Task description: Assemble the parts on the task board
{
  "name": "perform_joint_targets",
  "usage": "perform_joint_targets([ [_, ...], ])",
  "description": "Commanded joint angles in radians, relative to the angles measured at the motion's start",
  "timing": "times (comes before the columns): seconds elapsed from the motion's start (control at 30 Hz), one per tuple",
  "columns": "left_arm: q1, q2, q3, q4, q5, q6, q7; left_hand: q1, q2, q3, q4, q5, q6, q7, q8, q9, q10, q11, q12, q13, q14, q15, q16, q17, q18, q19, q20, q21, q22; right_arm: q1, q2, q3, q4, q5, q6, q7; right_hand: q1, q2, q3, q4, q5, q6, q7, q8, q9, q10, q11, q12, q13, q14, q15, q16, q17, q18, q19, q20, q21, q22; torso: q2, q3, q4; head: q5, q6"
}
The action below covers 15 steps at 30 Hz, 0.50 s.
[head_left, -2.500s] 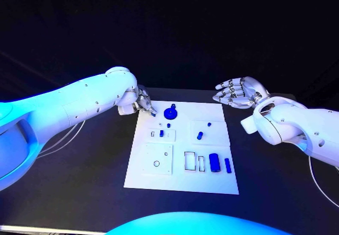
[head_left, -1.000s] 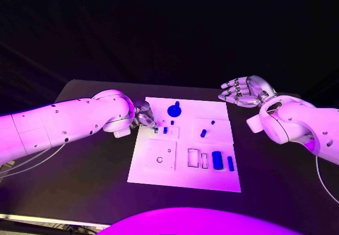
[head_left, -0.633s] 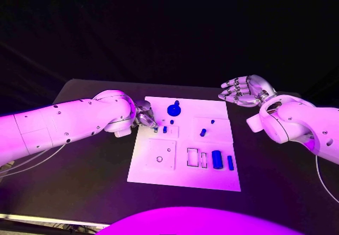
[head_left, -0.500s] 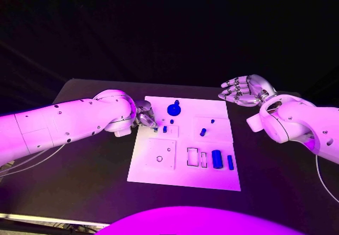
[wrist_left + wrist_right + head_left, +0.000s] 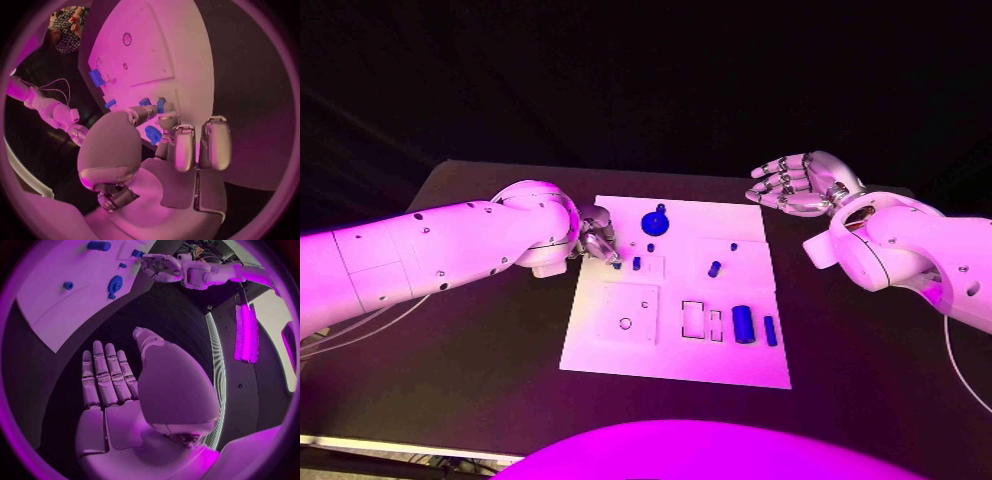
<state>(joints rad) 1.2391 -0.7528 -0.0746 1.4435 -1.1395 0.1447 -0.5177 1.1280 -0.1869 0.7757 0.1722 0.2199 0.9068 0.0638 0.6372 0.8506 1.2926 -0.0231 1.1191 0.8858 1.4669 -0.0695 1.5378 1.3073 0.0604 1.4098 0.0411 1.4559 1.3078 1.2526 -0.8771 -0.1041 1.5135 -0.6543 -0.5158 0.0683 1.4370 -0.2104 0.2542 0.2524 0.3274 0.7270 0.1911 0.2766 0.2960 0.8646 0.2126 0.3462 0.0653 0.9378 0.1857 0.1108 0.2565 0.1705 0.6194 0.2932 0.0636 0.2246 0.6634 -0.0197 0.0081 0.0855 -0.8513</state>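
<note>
Head view: we see the left hand (image 5: 599, 240) at the task board's (image 5: 675, 350) left edge, pinching a small blue part (image 5: 617, 265); left wrist view confirms the pinch; right wrist view: right hand (image 5: 115, 390) empty, fingers spread, beside the board.

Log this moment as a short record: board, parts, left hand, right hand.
board: white task board lying flat on the black table
parts: blue round part at the far end; two blue bars near the right edge
left hand: left hand at the board's left edge, fingertips at a small blue part; grip unclear
right hand: right hand raised off the far right corner, fingers apart, holding nothing
</note>
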Motion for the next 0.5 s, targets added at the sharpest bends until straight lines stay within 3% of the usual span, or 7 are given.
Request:
perform_joint_targets([
  [0.03, -0.002, 0.004, -0.001, -0.001, -0.035, 0.034, -0.001, -0.002, 0.01, 0.16, -0.161, 0.006, 0.019, -0.011, 0.002, 0.0, 0.006, 0.001, 0.007, 0.001, 0.09, -0.005, 0.007, 0.214, -0.006, 0.004, -0.001, 0.003, 0.036, 0.0, -0.001, 0.0, 0.002, -0.002, 0.013, 0.008, 0.004, 0.01, -0.006, -0.001, 0.007, 0.005, 0.087, -0.002, -0.002, 0.005, 0.004, -0.005, -0.001, -0.006, -0.002, -0.006, -0.004, -0.002, -0.01, -0.002, -0.004, -0.003, 0.0, -0.0002, 0.0, -0.001, 0.0],
  [0.5, -0.002, 0.005, -0.001, -0.008, -0.061, 0.02, -0.002, -0.003, 0.01, 0.16, -0.163, 0.006, 0.019, -0.011, 0.003, 0.0, 0.007, 0.001, 0.007, 0.001, 0.09, -0.005, 0.007, 0.213, -0.006, 0.004, -0.001, 0.003, 0.037, -0.001, -0.002, 0.0, 0.003, -0.002, 0.013, 0.009, 0.004, 0.01, -0.006, -0.001, 0.007, 0.005, 0.087, -0.002, -0.002, 0.005, 0.004, -0.005, -0.001, -0.006, -0.002, -0.006, -0.004, -0.002, -0.01, -0.002, -0.004, -0.003, 0.0, -0.0005, 0.0001, -0.002, -0.001],
])
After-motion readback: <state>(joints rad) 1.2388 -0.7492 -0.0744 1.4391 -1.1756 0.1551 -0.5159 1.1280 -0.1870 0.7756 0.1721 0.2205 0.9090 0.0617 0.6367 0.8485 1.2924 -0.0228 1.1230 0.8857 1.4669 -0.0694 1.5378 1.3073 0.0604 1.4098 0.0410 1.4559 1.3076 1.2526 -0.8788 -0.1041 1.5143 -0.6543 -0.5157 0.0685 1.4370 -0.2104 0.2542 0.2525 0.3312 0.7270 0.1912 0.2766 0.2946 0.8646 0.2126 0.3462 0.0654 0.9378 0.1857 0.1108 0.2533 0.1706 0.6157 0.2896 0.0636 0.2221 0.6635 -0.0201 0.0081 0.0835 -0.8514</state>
